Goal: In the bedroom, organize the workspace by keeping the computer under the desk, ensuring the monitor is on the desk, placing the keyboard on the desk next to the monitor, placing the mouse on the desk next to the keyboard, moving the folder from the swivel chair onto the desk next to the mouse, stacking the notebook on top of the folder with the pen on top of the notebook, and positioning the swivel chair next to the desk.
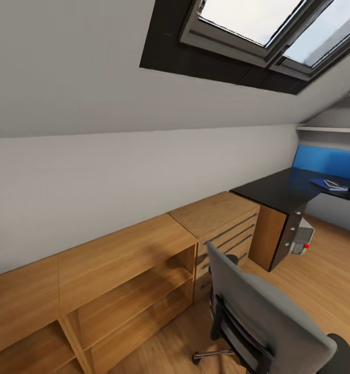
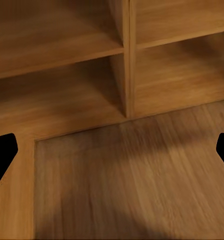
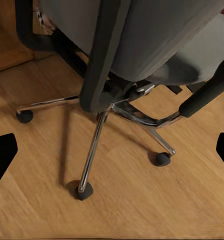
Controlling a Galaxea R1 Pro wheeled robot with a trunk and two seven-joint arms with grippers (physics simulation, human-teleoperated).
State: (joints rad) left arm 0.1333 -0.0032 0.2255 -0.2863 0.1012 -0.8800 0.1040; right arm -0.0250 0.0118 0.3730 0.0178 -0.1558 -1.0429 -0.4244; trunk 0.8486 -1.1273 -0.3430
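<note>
Grey chair (image 1: 268,317) stands well short of the desk (image 1: 284,189); both grippers' jaws spread, empty; a careless shove risks tipping it.

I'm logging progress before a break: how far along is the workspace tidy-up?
Partly done, by the head view. The folder already lies on the desk with a small item on it, and the computer sits under the desk. In hand: nothing; the left tool and right tool are open and empty. Left: the swivel chair stands apart from the desk. Keyboard, mouse and pen cannot be judged here.
</note>
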